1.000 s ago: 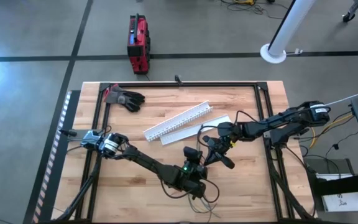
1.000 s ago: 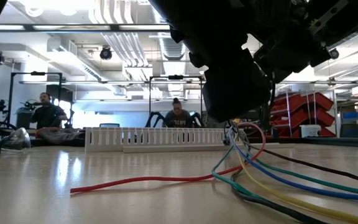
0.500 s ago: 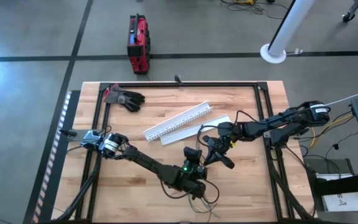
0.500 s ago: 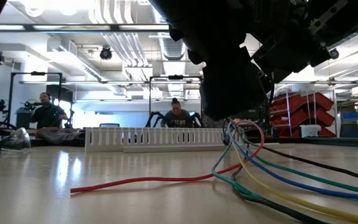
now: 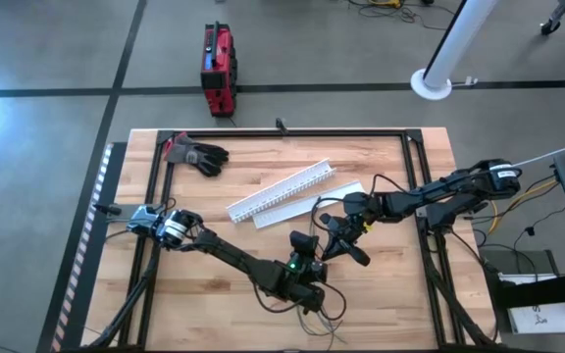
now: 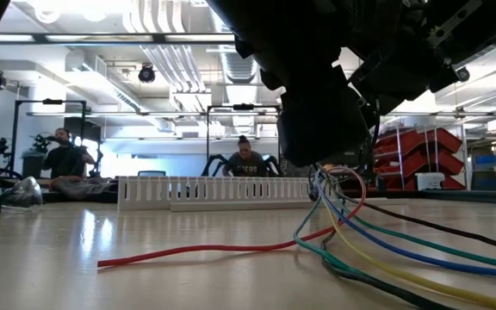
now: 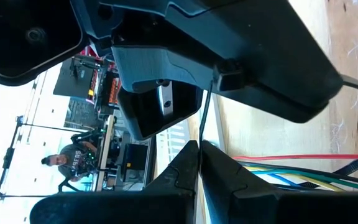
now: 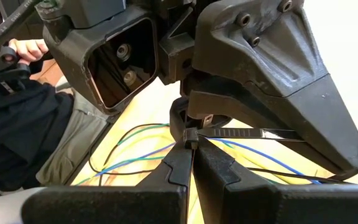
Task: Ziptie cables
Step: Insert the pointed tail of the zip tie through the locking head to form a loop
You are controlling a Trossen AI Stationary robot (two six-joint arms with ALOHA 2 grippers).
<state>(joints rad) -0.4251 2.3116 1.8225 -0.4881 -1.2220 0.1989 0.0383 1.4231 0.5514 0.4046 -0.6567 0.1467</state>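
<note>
Cables [image 6: 377, 237], thin limp red, green, blue, yellow and dark wires, fan over wooden table [image 5: 214, 211] near white slotted channel [image 5: 281, 190]. You see left gripper [image 7: 199, 147] clenched on thin dark strand, right gripper [image 8: 193, 148] clenched on black ziptie [image 8: 241, 133], both beside bundle.

White slotted channel [image 5: 281, 190] beside flat white lid [image 5: 307, 202], dark glove [image 5: 195, 154], red case [image 5: 218, 69] on floor

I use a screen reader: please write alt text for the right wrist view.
The right pincer, fingers shut, pinches a black zip tie whose strap runs under the left arm's pincer, above thin coloured cables on the wooden table.
</note>
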